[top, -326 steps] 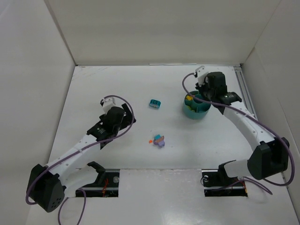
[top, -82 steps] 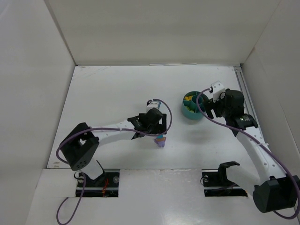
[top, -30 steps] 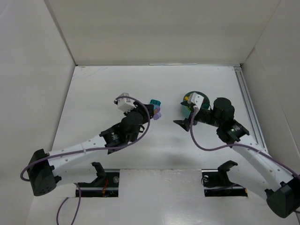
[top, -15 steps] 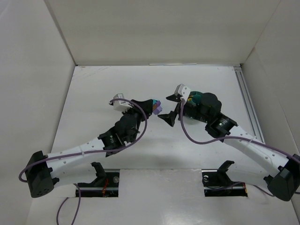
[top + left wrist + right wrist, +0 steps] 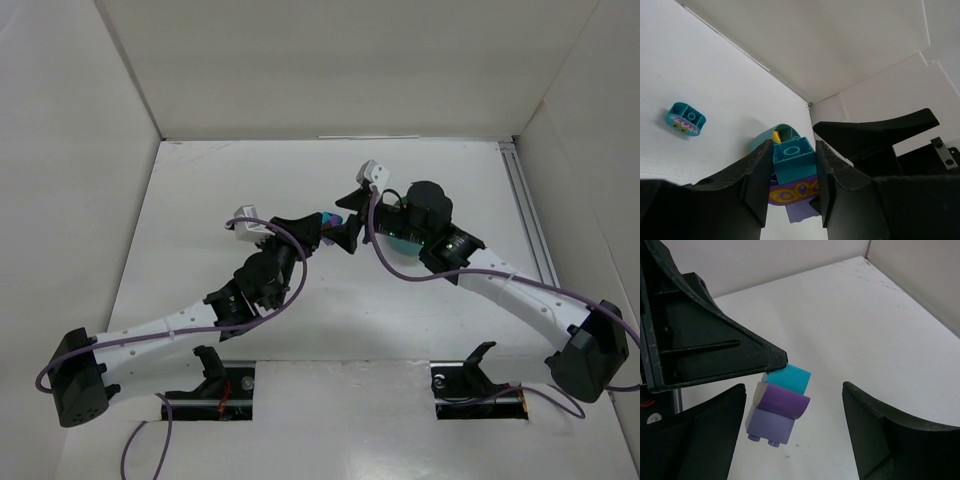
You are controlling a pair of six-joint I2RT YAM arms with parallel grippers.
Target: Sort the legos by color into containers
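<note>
My left gripper [image 5: 794, 150] is shut on a small stack of legos held up off the table: a teal brick [image 5: 794, 160] on top, a purple curved piece [image 5: 782, 399] under it, and a lavender brick [image 5: 770, 424] at the bottom. The jaws pinch the teal brick. My right gripper [image 5: 793, 390] is open, with one finger on each side of the stack and not touching it. In the top view the two grippers meet at mid-table [image 5: 340, 222]. The teal bowl [image 5: 762, 140] lies behind the stack with a yellow brick [image 5: 775, 136] in it.
A loose teal brick with a printed side [image 5: 685, 118] lies on the white table to the left of the bowl. White walls enclose the table on three sides. The right arm [image 5: 480, 275] covers most of the bowl in the top view.
My right gripper has swung left from beside the bowl to straddle the held stack, its jaws much wider. My left gripper has closed on the stack and lifted it.
</note>
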